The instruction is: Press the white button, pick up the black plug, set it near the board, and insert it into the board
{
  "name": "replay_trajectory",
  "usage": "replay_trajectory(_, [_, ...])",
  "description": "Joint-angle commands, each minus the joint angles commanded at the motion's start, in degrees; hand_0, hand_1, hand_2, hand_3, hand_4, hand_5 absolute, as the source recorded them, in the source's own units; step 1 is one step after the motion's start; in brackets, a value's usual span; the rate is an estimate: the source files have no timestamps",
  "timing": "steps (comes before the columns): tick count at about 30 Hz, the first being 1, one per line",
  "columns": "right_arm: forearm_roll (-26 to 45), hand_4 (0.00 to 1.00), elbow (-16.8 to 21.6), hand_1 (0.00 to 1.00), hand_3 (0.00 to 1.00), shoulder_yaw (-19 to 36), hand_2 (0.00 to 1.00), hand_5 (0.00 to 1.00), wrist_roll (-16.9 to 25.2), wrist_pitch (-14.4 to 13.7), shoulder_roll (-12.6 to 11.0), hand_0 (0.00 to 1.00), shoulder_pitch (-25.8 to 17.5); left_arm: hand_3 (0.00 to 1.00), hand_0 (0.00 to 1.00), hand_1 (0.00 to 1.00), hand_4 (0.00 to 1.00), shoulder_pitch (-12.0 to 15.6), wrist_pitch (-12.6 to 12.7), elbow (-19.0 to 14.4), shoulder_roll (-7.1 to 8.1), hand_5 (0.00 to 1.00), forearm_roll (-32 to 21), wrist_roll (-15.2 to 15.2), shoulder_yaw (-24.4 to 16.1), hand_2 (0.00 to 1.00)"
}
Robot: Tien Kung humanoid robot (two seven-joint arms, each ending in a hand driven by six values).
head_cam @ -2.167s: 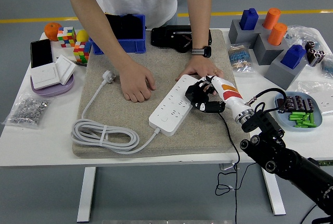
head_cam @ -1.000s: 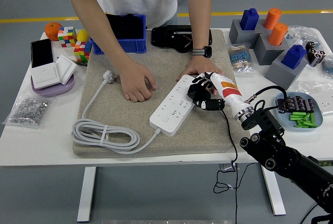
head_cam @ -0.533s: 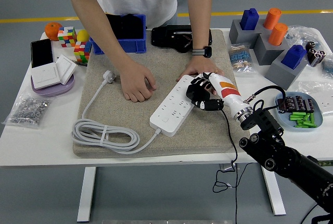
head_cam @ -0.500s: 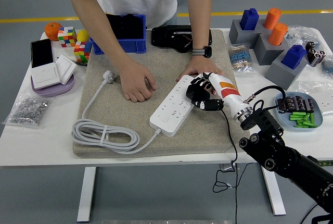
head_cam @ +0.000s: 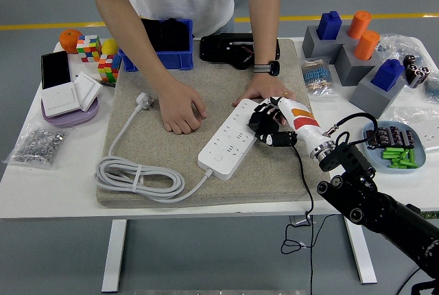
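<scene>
On the beige mat: one white power strip, lying diagonally, its coiled white cable to the left. Right hand: fingers curled around a black plug, held at the strip's right edge, its thin black cord trailing off the table. Plug judged light, rigid, smooth-sided; best held by its body, prongs free. A person's hands rest on the mat beside the strip's far end. Left hand not visible.
</scene>
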Motion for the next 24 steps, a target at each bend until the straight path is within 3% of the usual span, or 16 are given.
replay_trajectory(24, [0.52, 0.786, 0.79, 0.439, 0.565, -0.96, 0.459, 0.002, 0.01, 0.19, 0.00, 0.486, 0.90, 0.680, 0.682, 0.675, 0.537, -0.29, 0.08, 0.00, -0.05, 0.184, 0.30, -0.06, -0.46, 0.657])
